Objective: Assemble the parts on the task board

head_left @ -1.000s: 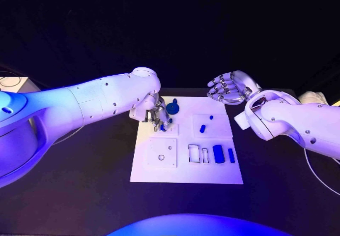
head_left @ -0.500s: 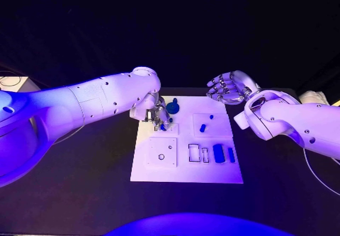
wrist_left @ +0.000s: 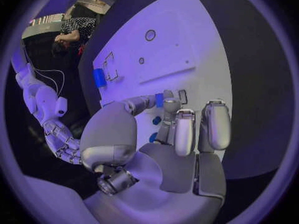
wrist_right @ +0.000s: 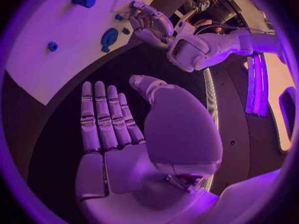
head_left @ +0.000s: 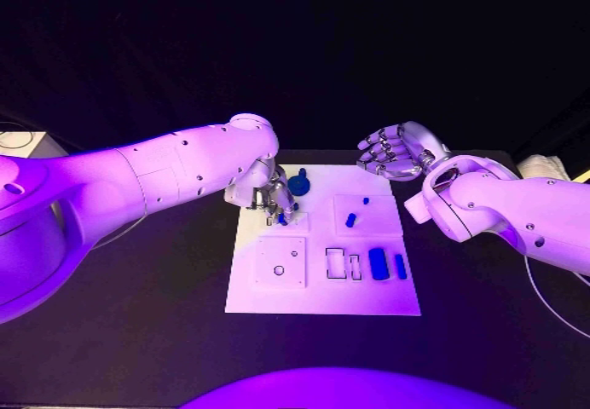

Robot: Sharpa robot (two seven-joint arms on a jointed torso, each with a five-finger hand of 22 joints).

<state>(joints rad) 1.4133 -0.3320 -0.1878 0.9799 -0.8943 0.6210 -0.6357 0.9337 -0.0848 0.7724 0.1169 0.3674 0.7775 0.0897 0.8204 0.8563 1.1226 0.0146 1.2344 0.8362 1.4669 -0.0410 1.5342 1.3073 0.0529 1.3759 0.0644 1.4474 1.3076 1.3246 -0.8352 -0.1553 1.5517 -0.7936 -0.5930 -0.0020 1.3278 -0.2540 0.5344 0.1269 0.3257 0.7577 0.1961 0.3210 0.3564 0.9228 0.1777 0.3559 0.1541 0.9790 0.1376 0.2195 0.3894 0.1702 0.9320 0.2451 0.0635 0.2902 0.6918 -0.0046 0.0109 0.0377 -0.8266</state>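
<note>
Left hand (head_left: 270,198) holds still over the task board (head_left: 323,298) — nothing else.

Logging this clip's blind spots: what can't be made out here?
- Head view: left hand covers the part at its fingertips; seating in the board is hidden.
- Left wrist view: the fingers hide that part's lower end.
- Right wrist view: board cut off at the rim.

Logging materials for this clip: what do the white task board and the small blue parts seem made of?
The white task board looks like matte rigid plastic or painted sheet, flat with cleanly cut slots. The small blue parts look like smooth moulded or printed plastic, uniformly coloured; the exact material is unclear.
</note>
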